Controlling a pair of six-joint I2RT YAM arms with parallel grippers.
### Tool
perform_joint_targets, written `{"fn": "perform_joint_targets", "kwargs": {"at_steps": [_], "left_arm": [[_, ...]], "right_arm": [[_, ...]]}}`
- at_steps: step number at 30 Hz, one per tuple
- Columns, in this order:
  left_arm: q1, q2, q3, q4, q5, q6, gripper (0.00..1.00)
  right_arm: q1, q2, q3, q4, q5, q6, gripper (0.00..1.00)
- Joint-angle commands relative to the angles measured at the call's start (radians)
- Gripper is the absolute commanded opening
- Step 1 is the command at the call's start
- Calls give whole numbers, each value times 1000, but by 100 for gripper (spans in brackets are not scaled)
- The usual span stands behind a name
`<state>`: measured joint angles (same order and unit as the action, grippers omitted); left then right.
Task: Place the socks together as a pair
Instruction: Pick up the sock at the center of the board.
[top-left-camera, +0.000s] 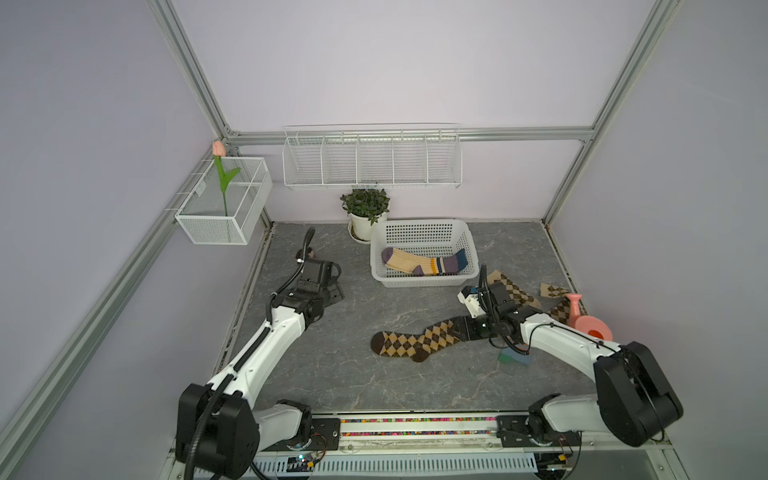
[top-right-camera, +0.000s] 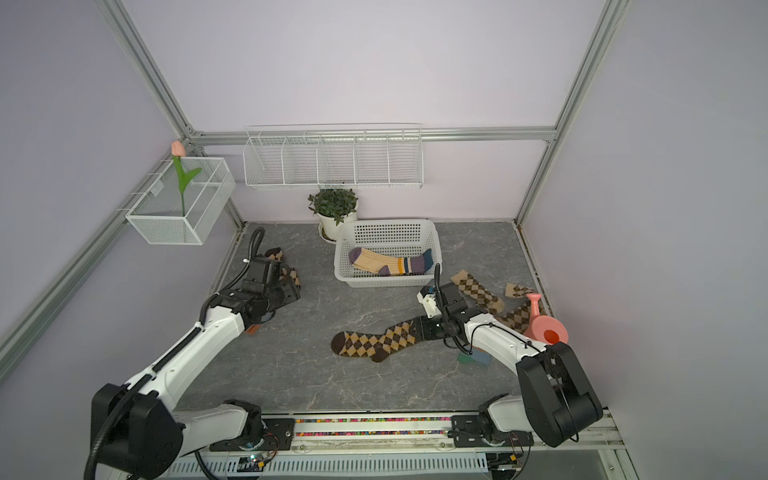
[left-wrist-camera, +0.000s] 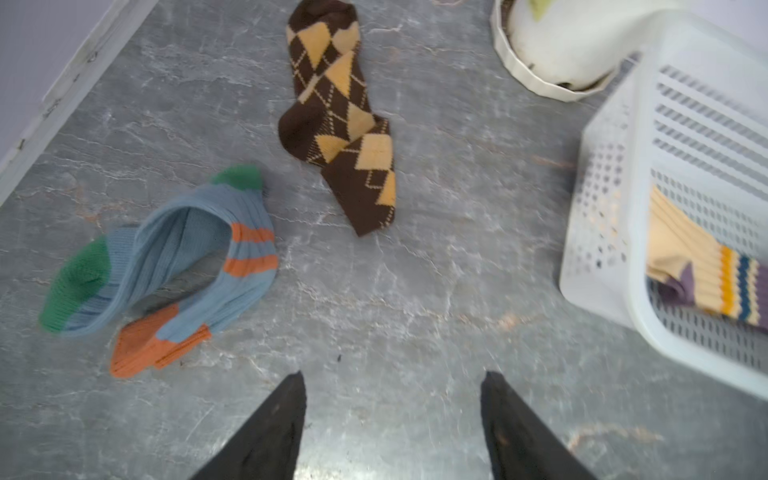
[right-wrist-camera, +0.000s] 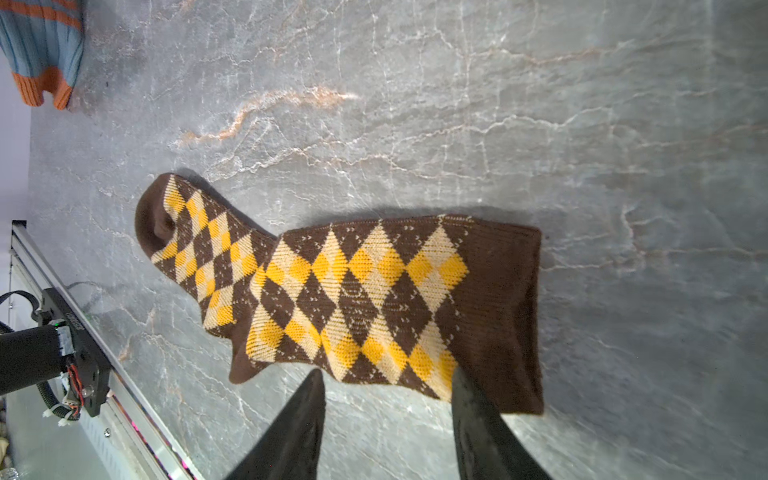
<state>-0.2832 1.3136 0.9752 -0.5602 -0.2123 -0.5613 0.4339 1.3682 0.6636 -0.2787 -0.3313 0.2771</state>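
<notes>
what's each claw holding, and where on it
Nothing: the left claw stands open over bare table; the right claw stands open at the leg edge of the dark-brown argyle sock, which lies flat.

Dark-brown argyle sock (top-left-camera: 409, 341) with yellow and cream diamonds, flat at centre of both top views, toe to the left, cuff to the right. Second dark-brown argyle sock (left-wrist-camera: 336, 120) rumpled, at left middle of a top view, mostly hidden. Near it, not touching, blue sock with orange stripes (left-wrist-camera: 187, 257), green toe and heel, curled in a loop. Cream ribbed socks with purple toes (top-left-camera: 419, 262) stacked inside white basket (top-left-camera: 424, 226), above centre. Tan argyle sock (top-left-camera: 517, 293) at right middle; second tan argyle sock (top-left-camera: 561, 309) just beyond, partly hidden. Blue-and-green knit piece (top-left-camera: 509, 357) at lower right, mostly covered.
</notes>
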Motion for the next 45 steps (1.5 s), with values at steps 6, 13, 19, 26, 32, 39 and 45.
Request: {"fn": "perform_joint_targets", "kwargs": {"at_steps": [6, 13, 19, 26, 32, 39, 45], "left_arm": [[72, 407, 297, 7, 50, 27, 69], [96, 556, 372, -35, 4, 45, 68], [110, 662, 405, -64, 44, 59, 62], [110, 700, 375, -40, 77, 63, 46], [107, 691, 335, -28, 102, 59, 4], [-30, 477, 276, -118, 90, 55, 0], [-260, 260, 198, -234, 94, 11, 0]], "right_arm": [[6, -30, -21, 53, -39, 9, 51], [8, -35, -19, 52, -43, 8, 51], [6, -34, -18, 50, -45, 7, 51], [7, -40, -18, 47, -44, 7, 51], [8, -50, -18, 45, -43, 7, 51], [8, -73, -14, 38, -45, 5, 50], [8, -105, -6, 20, -60, 7, 50]]}}
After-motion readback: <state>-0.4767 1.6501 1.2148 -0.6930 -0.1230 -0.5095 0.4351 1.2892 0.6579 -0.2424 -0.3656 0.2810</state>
